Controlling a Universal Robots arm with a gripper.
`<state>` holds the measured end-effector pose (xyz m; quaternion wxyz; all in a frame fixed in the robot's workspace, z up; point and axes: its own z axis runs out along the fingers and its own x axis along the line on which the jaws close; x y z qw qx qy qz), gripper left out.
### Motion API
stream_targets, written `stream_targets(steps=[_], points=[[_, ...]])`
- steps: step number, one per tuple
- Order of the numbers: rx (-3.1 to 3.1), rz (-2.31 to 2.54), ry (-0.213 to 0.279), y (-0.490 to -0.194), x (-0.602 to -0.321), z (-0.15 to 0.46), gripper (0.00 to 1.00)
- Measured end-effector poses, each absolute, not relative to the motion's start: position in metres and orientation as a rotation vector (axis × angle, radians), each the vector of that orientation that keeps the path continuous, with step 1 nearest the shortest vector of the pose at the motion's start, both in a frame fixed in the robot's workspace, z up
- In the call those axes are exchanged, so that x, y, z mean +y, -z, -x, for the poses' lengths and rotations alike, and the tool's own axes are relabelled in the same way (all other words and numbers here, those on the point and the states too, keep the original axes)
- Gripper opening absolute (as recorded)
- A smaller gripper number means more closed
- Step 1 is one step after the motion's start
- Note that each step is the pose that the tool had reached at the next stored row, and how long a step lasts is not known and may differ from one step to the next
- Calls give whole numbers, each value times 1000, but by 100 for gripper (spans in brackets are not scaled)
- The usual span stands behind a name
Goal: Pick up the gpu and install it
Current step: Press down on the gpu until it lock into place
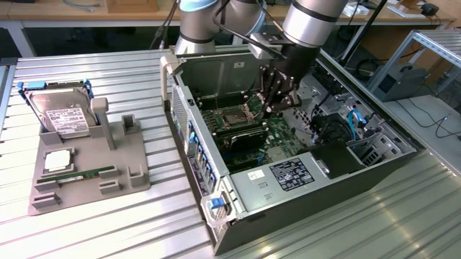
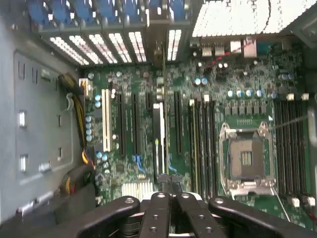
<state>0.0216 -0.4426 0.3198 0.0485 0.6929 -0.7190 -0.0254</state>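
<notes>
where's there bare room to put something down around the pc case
Bare ribbed table lies in front of the grey holder, between the holder and the open case, and past the case at the exterior view's right. Inside the case it is crowded: the gripper, shut, hangs over the motherboard.

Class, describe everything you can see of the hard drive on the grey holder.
The hard drive is a silver metal box with a white printed label on its visible face. It stands on edge, leaning back, in a blue carrier at one end of the grey holder, to the exterior view's left of the open computer case.
</notes>
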Motion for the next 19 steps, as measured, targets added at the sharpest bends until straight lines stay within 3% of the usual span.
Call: stream_targets(steps=[8, 19], points=[[-2191, -2111, 75, -293, -443, 43, 11], [-2190, -2110, 74, -276, -443, 56, 11]])
